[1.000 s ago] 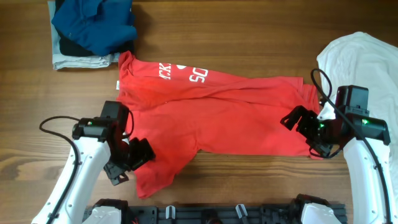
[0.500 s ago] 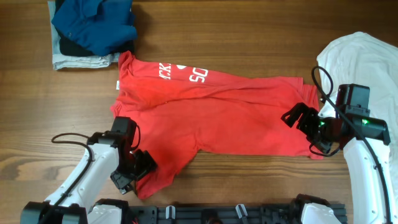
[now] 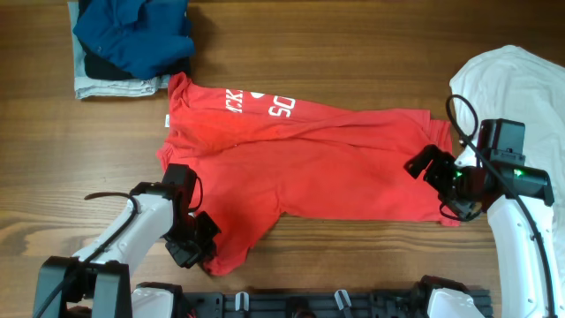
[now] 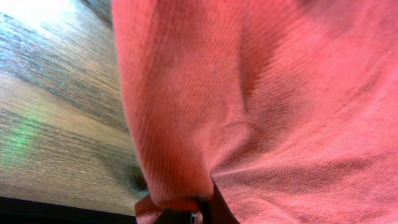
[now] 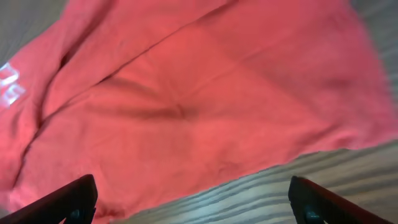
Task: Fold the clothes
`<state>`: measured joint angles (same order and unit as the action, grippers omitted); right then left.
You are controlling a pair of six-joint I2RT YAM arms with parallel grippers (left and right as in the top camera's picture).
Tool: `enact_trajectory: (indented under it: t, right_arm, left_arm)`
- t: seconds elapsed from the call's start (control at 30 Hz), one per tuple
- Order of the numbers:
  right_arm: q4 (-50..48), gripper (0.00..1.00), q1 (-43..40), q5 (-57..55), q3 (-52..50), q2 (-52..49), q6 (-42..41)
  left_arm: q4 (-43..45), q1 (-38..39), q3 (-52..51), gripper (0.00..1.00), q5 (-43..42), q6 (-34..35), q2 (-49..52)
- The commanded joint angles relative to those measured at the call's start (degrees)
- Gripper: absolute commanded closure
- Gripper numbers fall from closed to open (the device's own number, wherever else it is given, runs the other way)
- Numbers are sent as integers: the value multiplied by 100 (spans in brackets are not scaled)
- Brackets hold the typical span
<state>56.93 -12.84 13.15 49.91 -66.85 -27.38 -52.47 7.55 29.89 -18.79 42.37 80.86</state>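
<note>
The red T-shirt (image 3: pixel 318 168) lies spread across the table, its white lettering (image 3: pixel 265 104) at the far edge. My left gripper (image 3: pixel 196 244) sits at the shirt's near left flap and is shut on a fold of it. In the left wrist view the red cloth (image 4: pixel 280 93) fills most of the frame and bunches into the pinch at my left gripper (image 4: pixel 194 210). My right gripper (image 3: pixel 439 184) hovers open over the shirt's right end. In the right wrist view my right gripper (image 5: pixel 196 202) spans the hem of the red shirt (image 5: pixel 186 81). A white shirt (image 3: pixel 521 88) lies at the far right.
A pile of blue and grey clothes (image 3: pixel 132 40) sits at the far left corner. Bare wooden table (image 3: pixel 353 40) shows beyond the red shirt. A black rail (image 3: pixel 300 302) runs along the near edge.
My left gripper slid toward the near edge onto the shirt's lower left flap and shut on it. The right arm barely shifted and stayed open.
</note>
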Motion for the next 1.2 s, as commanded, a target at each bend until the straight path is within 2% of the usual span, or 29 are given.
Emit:
enact_trajectory:
  t: [0.0,0.17,0.27,0.4,0.5,0.63,0.67,0.7,0.73,0.8,0.83,0.87,0.93,1.0,1.1,1.17]
  right_arm:
    - [-59,1,-66,-789,-4,-153,-557]
    - [-4,3,-927,-938,-11,-1202,-1075]
    - [-186,3,-1429,-935,-315,-1394,-1178]
    - [-1029,4,-1478,-302,-1043,-1394,-1191]
    - [-1285,12,-1478,-328,-1412,-1394,-1453]
    - [-1530,12,-1478,-505,-1661,-1394,-1622]
    - [-1541,17,-1478,-527,-1661,-1394,-1626]
    - [-1572,29,-1478,-549,-1661,-1394,-1628]
    - [-1578,36,-1478,-551,-1661,-1394,-1624]
    - [-1585,72,-1478,-586,-1661,-1394,-1615]
    - [-1602,79,-1478,-597,-1661,-1394,-1613]
    - [-1626,80,-1478,-614,-1659,-1394,-1615]
    - [-1604,95,-1478,-612,-1659,-1394,-1613]
    - [-1523,96,-1478,-623,-1600,-1394,-1582]
    - [-1119,96,-1478,-719,-1364,-1392,-1558]
    - [-916,96,-1478,-715,-1121,-1388,-1305]
  left_arm:
    - [37,17,-68,96,203,9,111]
    - [44,17,-68,96,-92,-35,111]
    - [85,17,-68,96,-92,-35,111]
    - [107,17,-68,96,-120,-33,111]
    - [105,17,-68,95,-118,-33,111]
    - [151,17,-68,93,-118,-35,111]
    - [149,17,-68,93,-118,-35,111]
    - [151,17,-68,95,-116,-35,111]
    - [155,17,-68,96,-116,-35,111]
    - [188,17,-68,96,-116,-35,111]
    - [199,17,-68,96,-122,-33,111]
    - [214,17,-68,96,-138,-33,111]
    - [210,17,-52,96,-138,-35,111]
    - [13,17,107,96,-205,-243,94]
    - [-850,61,573,96,-216,-518,-122]
    - [-955,166,817,96,-216,-597,-428]
